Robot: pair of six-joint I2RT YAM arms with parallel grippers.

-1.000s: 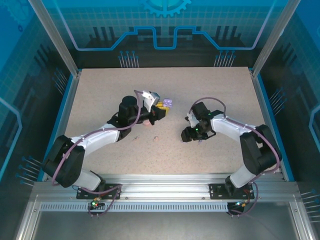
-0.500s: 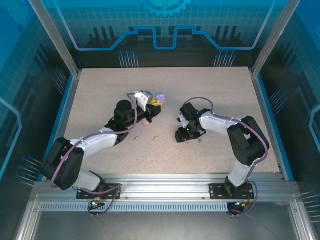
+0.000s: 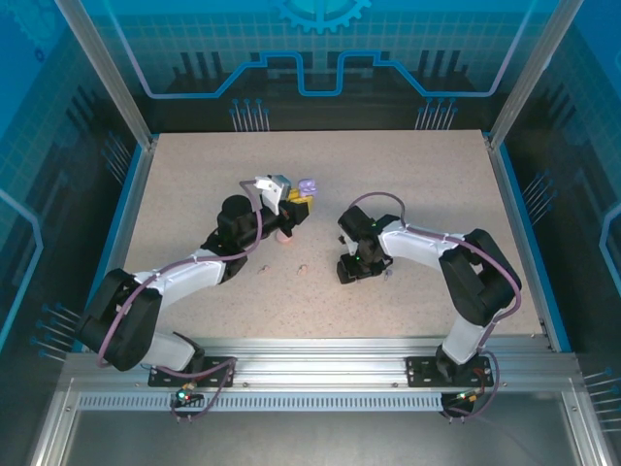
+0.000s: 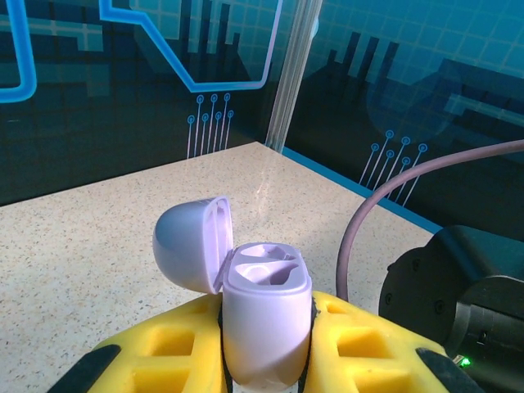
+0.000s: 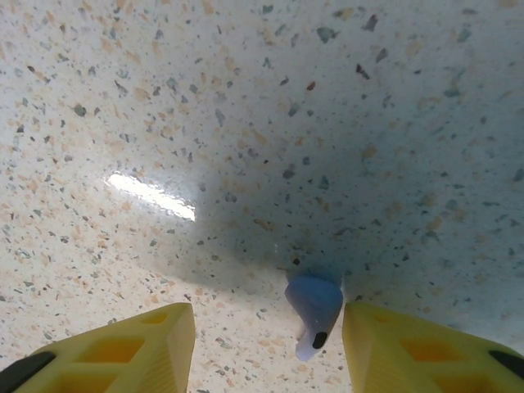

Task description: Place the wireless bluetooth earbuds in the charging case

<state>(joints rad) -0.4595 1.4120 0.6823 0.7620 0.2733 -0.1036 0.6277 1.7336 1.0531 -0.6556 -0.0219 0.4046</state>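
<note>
One pale purple earbud (image 5: 315, 307): lay on the speckled table (image 5: 246, 98), between the wide-parted jaws of your right gripper (image 5: 268, 348), gripped by neither. One purple charging case (image 4: 266, 307): lid open, both wells empty, was clamped upright in your left gripper (image 4: 264, 364). One pink earbud (image 3: 302, 269): lay loose on the table between the arms.

From here I see a speckled beige table (image 3: 417, 165) edged in blue, a circuit-patterned blue wall (image 3: 194, 49) behind the table, and aluminium posts (image 3: 105, 73) at its far corners.
</note>
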